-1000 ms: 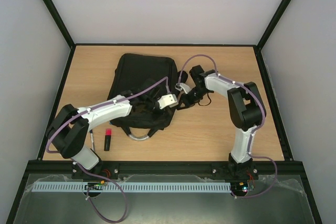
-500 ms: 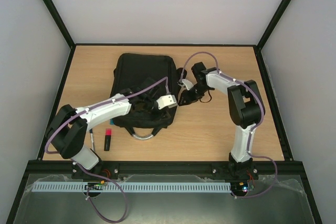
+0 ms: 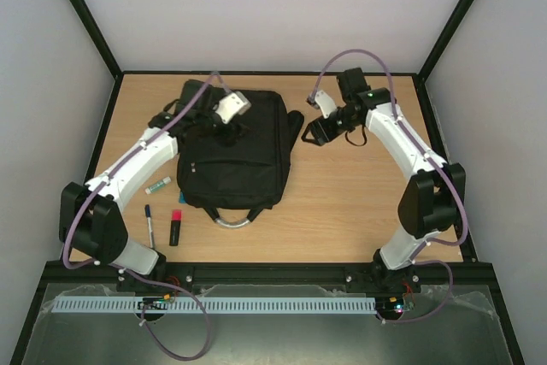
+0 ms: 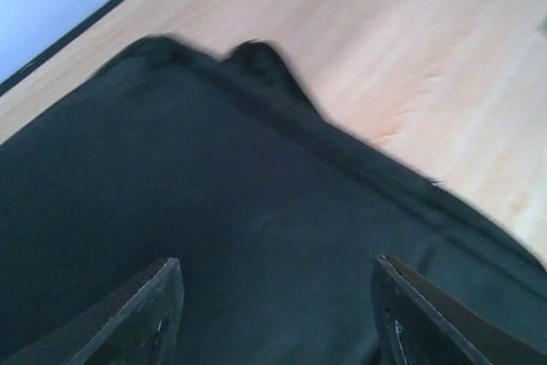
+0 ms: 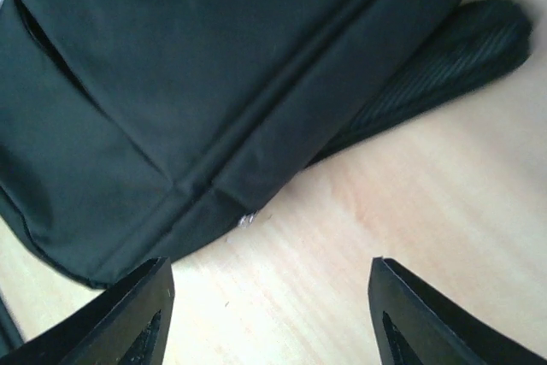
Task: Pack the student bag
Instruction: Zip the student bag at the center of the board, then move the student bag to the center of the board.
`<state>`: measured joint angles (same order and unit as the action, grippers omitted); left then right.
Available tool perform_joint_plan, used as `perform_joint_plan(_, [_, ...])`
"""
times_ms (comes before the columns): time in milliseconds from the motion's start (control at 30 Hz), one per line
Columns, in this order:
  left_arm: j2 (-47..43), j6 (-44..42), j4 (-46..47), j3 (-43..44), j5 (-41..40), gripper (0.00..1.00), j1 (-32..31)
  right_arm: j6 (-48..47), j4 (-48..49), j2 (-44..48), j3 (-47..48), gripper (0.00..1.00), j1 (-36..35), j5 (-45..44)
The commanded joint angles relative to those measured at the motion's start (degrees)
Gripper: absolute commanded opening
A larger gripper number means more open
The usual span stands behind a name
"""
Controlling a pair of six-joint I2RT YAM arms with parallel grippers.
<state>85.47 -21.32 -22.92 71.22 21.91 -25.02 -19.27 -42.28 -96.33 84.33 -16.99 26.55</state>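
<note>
The student bag (image 3: pixel 238 156) lies flat at the centre of the bench (image 3: pixel 359 203), its silver-grey handle loop (image 3: pixel 232 221) pointing toward the lower edge of the frame. The left gripper (image 4: pixel 275 267) hovers over the middle of the bag's upper half, jaws apart and empty, with only black fabric beneath them. The right gripper (image 5: pixel 269 267) is likewise parted and holds nothing. It hangs off the bag's upper-right edge, over bare wood beside a shoulder strap (image 5: pixel 444 66). Lower left, beside the bag — a pen (image 3: pixel 149 226), a red-capped marker (image 3: pixel 175 227) and a small white tube (image 3: pixel 158 185).
</note>
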Motion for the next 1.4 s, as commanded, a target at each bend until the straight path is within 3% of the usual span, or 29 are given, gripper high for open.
perform_joint_plan(0, [-0.79,8.38,1.98,-0.75,-4.34,0.67,8.61,-1.49,-3.02,3.77,8.80,0.67,-0.06,-4.27])
perform_joint_plan(67, [-0.79,11.88,2.95,-1.51,-5.10,0.74,13.40,-0.05,0.06,4.84,10.09,0.81,-0.07,-5.72])
perform_joint_plan(100, [-0.56,13.53,3.16,-1.85,-5.10,0.78,15.74,1.71,2.53,5.32,9.84,0.96,-0.06,-6.69])
perform_joint_plan(133, [-0.04,15.02,3.06,-2.19,-4.79,0.83,18.11,4.46,5.79,5.52,9.40,1.00,-0.12,-8.21])
perform_joint_plan(200, [2.35,17.52,1.47,-1.47,-3.81,0.86,22.56,9.17,6.75,4.27,9.71,0.99,-0.13,-7.79])
perform_joint_plan(367, [9.35,23.05,-1.21,-0.29,-0.77,0.86,31.90,9.07,4.98,1.21,9.02,0.99,-0.95,0.86])
perform_joint_plan(533, [15.76,24.50,-1.04,0.44,4.77,0.81,35.19,8.13,4.24,0.89,7.50,1.00,-2.25,0.17])
perform_joint_plan(700, [19.87,25.42,1.37,0.06,16.34,0.80,34.03,8.43,4.92,2.46,2.92,1.00,-2.52,0.18])
perform_joint_plan(867, [21.25,26.00,2.02,0.16,19.42,0.79,27.01,7.56,4.72,3.78,0.41,1.00,-2.62,-0.53])
perform_joint_plan(1167, [24.63,24.74,1.84,3.93,16.56,0.79,12.26,6.29,4.60,5.85,-2.74,0.99,-2.63,-2.90])
perform_joint_plan(1367, [25.87,22.27,-1.59,9.70,8.96,0.79,11.48,2.83,3.05,7.40,-4.75,0.99,-2.63,-2.85])
